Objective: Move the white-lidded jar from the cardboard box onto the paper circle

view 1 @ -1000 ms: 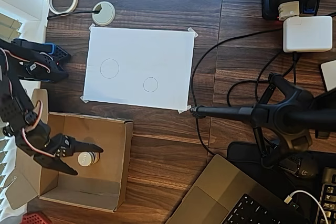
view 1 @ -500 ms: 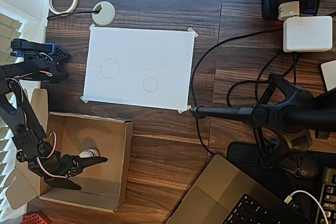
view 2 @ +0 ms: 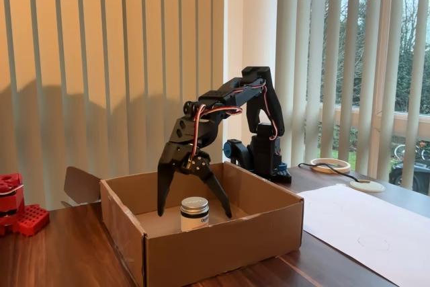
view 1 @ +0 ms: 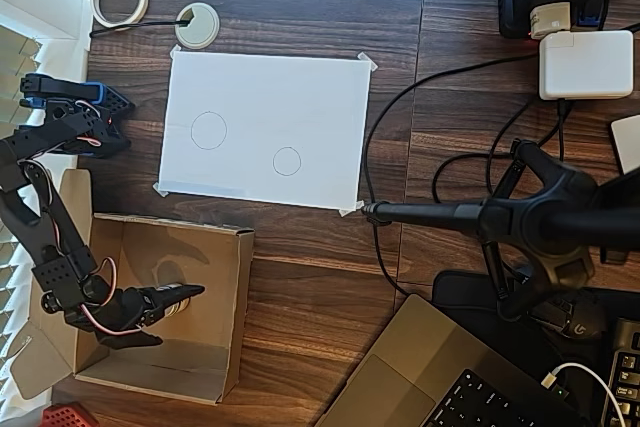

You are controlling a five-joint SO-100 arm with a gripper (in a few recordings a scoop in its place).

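Since a second ago the arm has swung so that the gripper (view 1: 160,314) now sits over the spot where the white-lidded jar (view 2: 194,213) stood in plain sight; in the overhead view the jar's lid is now mostly covered by the dark fingers, with only a pale edge showing beneath them. Half a second ago the gripper lay slightly lower in that view, and it has since shifted a little toward the box's middle.

In the fixed view the gripper (view 2: 195,214) hangs inside the cardboard box (view 2: 222,247) with its jaws spread wide, one finger (view 2: 163,189) to the left of the jar and the other to its right. The jar stands upright on the box floor between them, its lid about level with the lower half of the fingers. Neither finger visibly touches the jar; there is a gap on each side, so the gripper is released and holds nothing.

The box (view 1: 228,307) rests on the dark wooden counter (view 1: 300,267), at the lower left in the overhead view. Above it, taped to the counter, lies a white sheet (view 1: 262,127) bearing two pencilled rings; the paper circle (view 1: 287,161) is the smaller one, well apart from the box.
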